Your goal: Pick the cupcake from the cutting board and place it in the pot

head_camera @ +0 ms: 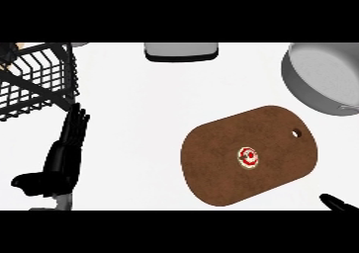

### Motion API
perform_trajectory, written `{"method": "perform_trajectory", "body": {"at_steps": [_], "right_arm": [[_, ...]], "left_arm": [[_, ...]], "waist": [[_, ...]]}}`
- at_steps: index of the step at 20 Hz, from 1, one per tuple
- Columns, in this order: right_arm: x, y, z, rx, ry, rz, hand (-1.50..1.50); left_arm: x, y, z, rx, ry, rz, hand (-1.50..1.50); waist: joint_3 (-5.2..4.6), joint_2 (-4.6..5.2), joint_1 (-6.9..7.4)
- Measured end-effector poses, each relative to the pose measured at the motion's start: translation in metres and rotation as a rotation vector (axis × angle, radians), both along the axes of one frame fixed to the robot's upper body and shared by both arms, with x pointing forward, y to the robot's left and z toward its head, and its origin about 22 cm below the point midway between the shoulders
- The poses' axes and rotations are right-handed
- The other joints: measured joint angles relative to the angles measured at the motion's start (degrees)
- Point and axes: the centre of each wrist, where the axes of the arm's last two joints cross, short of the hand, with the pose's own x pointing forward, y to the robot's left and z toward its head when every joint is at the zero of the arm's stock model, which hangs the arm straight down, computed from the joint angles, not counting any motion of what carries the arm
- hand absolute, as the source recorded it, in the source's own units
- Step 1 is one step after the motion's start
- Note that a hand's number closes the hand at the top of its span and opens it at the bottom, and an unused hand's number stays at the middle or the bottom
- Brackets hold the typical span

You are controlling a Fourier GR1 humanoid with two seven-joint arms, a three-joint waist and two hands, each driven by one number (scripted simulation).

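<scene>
The right hand (336,202) only peeks in at the near right corner, so I cannot tell how it is set. It holds nothing. Just to its left is the brown cutting board (233,173), and the cupcake (248,157) sits near the middle of the board, standing up, with a red and white top. The cupcake looks small and light. I think it is soft too, so a hard squeeze could squash it or smear the top. The best place to take hold is low on its sides, with the thumb on one side and fingers on the other, not on the top. The grey pot (324,79) waits at the far right, past the board, and the cupcake is not in it yet. Over on the left, the left hand (64,153) rests with its fingers straight and close together, pointing away toward a black wire rack (36,79). A grey thing (181,51) lies at the far edge.
</scene>
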Motion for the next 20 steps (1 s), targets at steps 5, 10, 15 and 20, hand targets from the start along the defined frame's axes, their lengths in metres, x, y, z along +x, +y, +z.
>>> {"method": "perform_trajectory", "body": {"at_steps": [5, 10, 15, 20], "right_arm": [[-0.04, 0.006, 0.003, -0.145, 0.094, -0.037, -1.5], [-0.063, 0.008, 0.009, -0.382, 0.325, -0.07, -1.5], [-0.071, 0.029, 0.017, -0.55, 0.523, -0.116, -1.5], [-0.052, 0.068, 0.022, -0.608, 0.633, -0.141, -1.5]], "left_arm": [[0.004, -0.007, 0.002, -0.007, -0.004, -0.006, 0.0], [0.003, -0.012, 0.003, -0.01, -0.006, -0.025, 0.0], [0.005, -0.015, 0.003, -0.013, -0.008, -0.033, 0.0], [0.008, -0.018, 0.003, -0.012, -0.012, -0.039, 0.0]], "waist": [[-0.15, 0.19, 0.81], [-0.31, 0.45, 1.56], [-0.32, 0.6, 2.22], [-0.24, 0.58, 2.64]]}}
